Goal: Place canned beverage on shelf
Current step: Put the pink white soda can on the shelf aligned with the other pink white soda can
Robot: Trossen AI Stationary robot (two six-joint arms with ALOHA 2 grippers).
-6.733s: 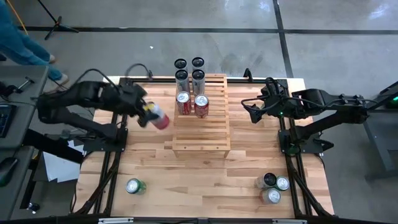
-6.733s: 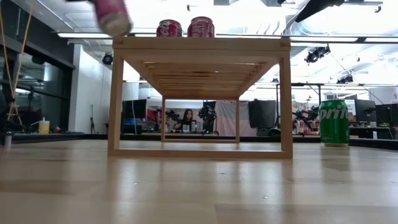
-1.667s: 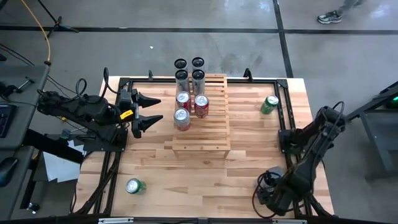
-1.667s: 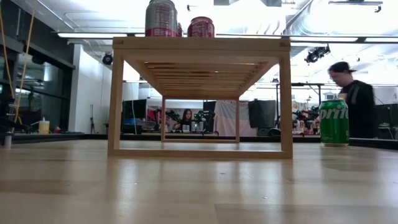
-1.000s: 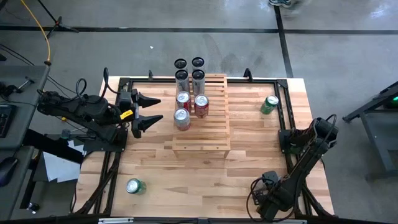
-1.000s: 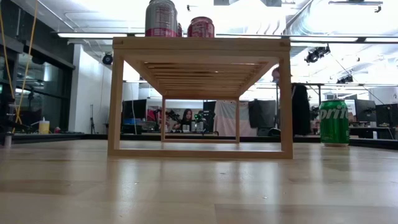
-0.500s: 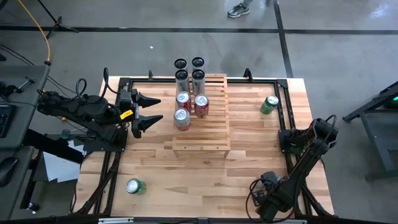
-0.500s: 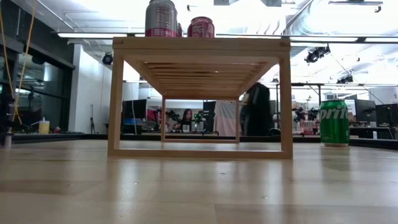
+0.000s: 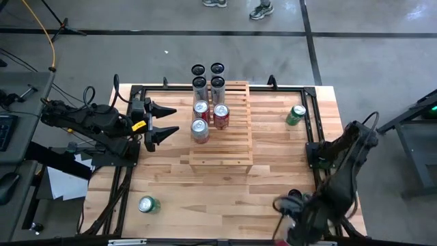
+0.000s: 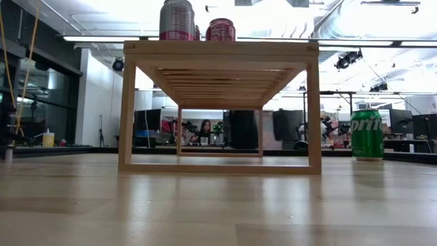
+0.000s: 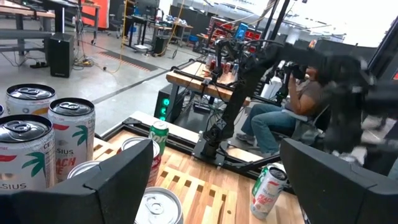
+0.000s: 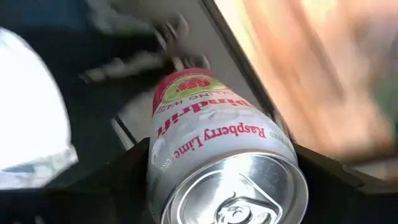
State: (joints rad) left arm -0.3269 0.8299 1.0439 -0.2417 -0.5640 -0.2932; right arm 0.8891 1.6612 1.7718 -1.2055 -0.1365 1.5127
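The right claw (image 12: 227,186) has a can (image 12: 221,149) between its dark fingers, down at the near right corner of the table (image 9: 273,184). In its wrist view the can fills the frame: white, with a raspberry lime label and a bright aluminium top with a pull tab. It sits clamped across its round side, a finger on each flank, and the blur around it suggests the arm is moving.

I judge it a smooth, thin-walled cylinder, slick under hard pads and easy to dent if squeezed; if full it has some heft and may slosh. Mid-height across the body looks the safest hold, keeping it upright.

The shelf (image 9: 235,143) is pale slatted wood, flat-topped, standing mid-table. Several cans stand on its far end, among them a silver can (image 9: 199,130) and a red can (image 9: 221,115). The gaps between slats mean a can's base must land flat on the wood.

The left claw (image 9: 169,119) waits wide open and empty, just beside the shelf's left edge. A green can (image 9: 296,114) stands far right.
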